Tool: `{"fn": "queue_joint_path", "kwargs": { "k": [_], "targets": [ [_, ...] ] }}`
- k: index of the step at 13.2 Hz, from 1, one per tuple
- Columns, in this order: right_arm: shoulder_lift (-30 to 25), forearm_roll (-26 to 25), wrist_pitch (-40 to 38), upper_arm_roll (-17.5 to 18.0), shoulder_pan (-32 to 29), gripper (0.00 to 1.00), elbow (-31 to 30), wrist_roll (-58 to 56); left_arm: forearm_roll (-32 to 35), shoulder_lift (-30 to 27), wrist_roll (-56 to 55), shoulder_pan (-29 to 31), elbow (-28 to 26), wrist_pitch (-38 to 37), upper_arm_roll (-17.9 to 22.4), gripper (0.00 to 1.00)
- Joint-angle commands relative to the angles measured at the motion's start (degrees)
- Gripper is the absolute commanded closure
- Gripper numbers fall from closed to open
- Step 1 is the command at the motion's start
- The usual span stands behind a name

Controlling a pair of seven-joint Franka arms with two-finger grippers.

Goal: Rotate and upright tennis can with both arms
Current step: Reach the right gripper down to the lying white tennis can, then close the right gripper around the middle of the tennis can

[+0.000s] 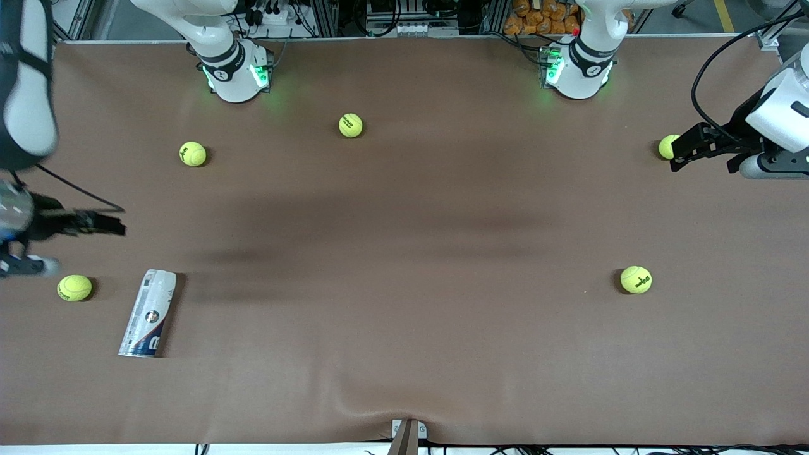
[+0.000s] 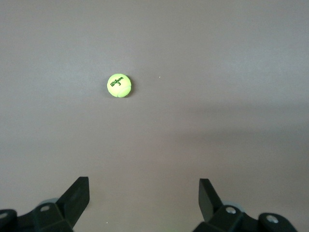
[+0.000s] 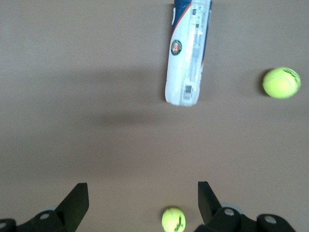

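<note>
The tennis can (image 1: 148, 314) lies on its side on the brown table toward the right arm's end, near the front camera. It is a clear tube with a white and dark-blue label. In the right wrist view the can (image 3: 188, 53) points its white end toward my right gripper. My right gripper (image 1: 114, 224) hangs open and empty over the table at that end, apart from the can; its jaws (image 3: 142, 203) stand wide. My left gripper (image 1: 676, 155) is open and empty over the left arm's end of the table, beside a tennis ball (image 1: 668, 146). Its jaws (image 2: 144, 200) stand wide over bare table.
Yellow-green tennis balls (image 1: 636, 279) lie about: one beside the can (image 1: 74, 287) (image 3: 281, 82), one (image 1: 193, 153) (image 3: 173, 219), one near the bases (image 1: 351, 125), two toward the left arm's end. A ball (image 2: 119, 85) shows in the left wrist view.
</note>
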Motion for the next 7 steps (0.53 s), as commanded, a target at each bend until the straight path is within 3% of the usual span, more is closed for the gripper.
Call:
{"fn": "queue_joint_path", "kwargs": {
  "k": [1, 4, 7],
  "targets": [
    [8.61, 1.16, 7.19, 0.05, -0.25, 0.00, 1.06, -1.11, -0.76, -0.77, 0.93, -0.01, -0.23, -0.69, 0.13, 0.00],
    [14.25, 0.99, 15.20, 0.05, -1.30, 0.00, 1.14, -1.11, -0.76, -0.77, 1.02, 0.07, -0.23, -0.69, 0.13, 0.00],
    [17.95, 0.90, 18.20, 0.05, -2.28, 0.00, 1.14, -1.28, -0.76, -0.77, 0.93, 0.07, -0.23, -0.69, 0.13, 0.00]
  ]
}}
